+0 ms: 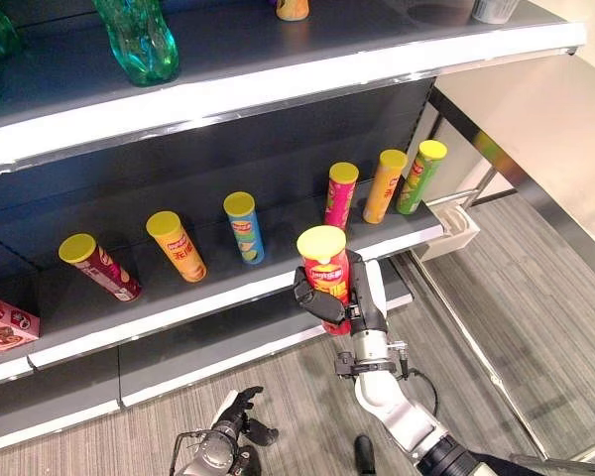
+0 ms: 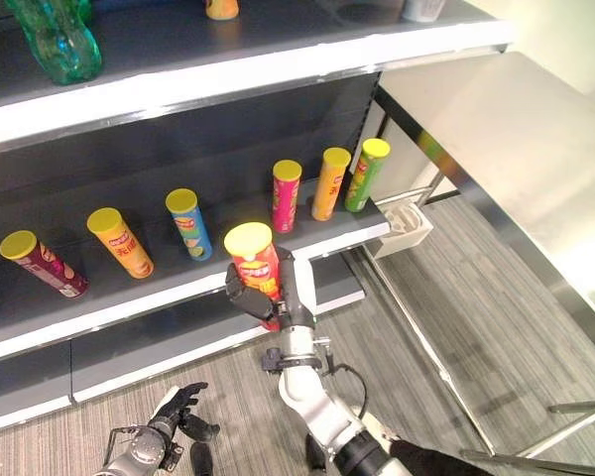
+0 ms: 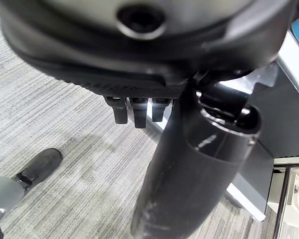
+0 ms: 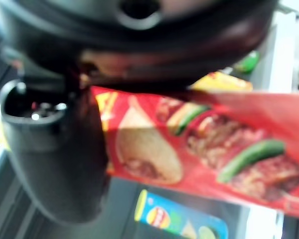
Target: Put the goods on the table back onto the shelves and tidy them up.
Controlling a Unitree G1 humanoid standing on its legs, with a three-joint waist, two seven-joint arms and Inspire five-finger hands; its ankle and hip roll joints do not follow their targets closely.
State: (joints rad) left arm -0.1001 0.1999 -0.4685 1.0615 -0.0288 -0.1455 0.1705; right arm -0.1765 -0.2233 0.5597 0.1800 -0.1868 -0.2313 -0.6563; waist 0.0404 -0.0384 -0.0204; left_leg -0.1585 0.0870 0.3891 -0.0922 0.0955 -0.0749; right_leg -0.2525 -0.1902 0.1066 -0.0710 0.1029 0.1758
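Note:
A red chip can (image 1: 325, 260) with a yellow lid stands upright in my right hand (image 1: 362, 302), whose fingers and thumb are curled round its lower half. It hangs just in front of the middle shelf's white front edge (image 1: 228, 293), between the blue can (image 1: 244, 226) and the magenta can (image 1: 340, 194). The right wrist view shows the red can (image 4: 214, 144) close up, with the blue can (image 4: 179, 221) behind it. My left hand (image 1: 236, 412) hangs low over the carpet, its fingers (image 3: 134, 107) relaxed and holding nothing.
Along the middle shelf stand a maroon can (image 1: 99, 266), an orange can (image 1: 176, 245), another orange can (image 1: 384, 185) and a green can (image 1: 420, 177). A red packet (image 1: 2, 322) lies at its left end. Green bottles (image 1: 139, 40) stand on the upper shelf. A steel table (image 2: 506, 129) is at the right.

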